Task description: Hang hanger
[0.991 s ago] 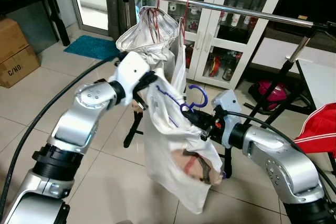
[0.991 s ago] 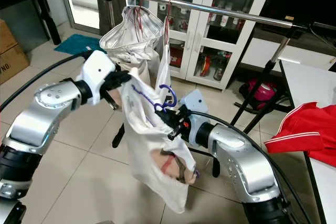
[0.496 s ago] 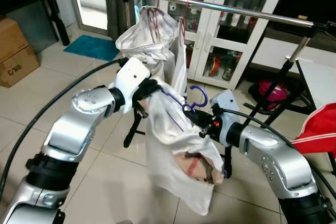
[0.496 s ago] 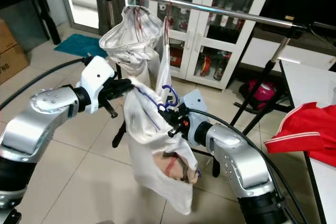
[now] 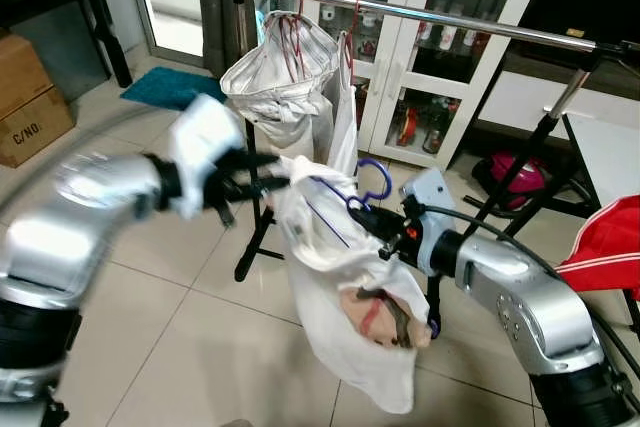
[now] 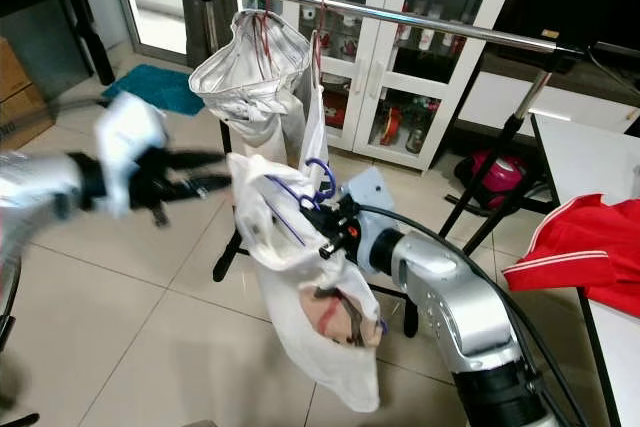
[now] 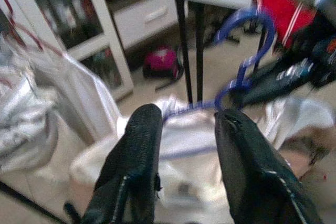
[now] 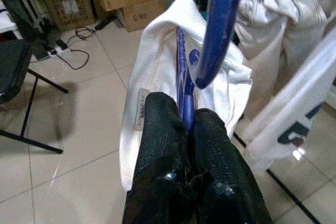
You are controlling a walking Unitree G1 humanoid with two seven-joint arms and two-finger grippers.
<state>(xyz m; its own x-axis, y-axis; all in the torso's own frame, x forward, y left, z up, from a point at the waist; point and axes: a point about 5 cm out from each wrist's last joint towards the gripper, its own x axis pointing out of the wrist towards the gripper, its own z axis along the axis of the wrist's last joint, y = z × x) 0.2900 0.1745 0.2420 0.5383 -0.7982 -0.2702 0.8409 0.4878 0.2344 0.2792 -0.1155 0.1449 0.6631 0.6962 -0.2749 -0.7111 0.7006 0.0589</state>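
Right gripper [image 5: 368,219] has the blue hanger [image 5: 372,185] pinched tight, its textured black fingers [image 8: 164,145] closed on the thin blue shaft just under the curved hook. The hook is smooth, glossy plastic, arching upward and open toward the robot's left, while the hanger's long arm runs down and to the left under the collar of the white shirt [image 5: 345,297]. That shirt is soft, crumpled cotton, hanging in a loose bag shape below the gripper, with a reddish-brown print near its lower end. The whole bundle is held in mid-air below the rail, in front of the white glass-door cabinet [image 5: 420,47].

Left gripper [image 5: 252,175] is smeared with motion blur, its two long fingers [image 7: 134,166] spread apart and pointing toward the shirt's shoulder edge, holding nothing; whether the tips touch the cloth cannot be told.

Above, the shiny metal rail [image 5: 460,25] runs straight across the scene. On it hang a red wire hanger [image 5: 297,22] carrying a bunched whitish garment [image 5: 285,77], and beside it a second white garment. A red cloth [image 5: 610,242] lies on the worktop at the right. Pale glossy floor tiles [image 5: 180,347] lie below.
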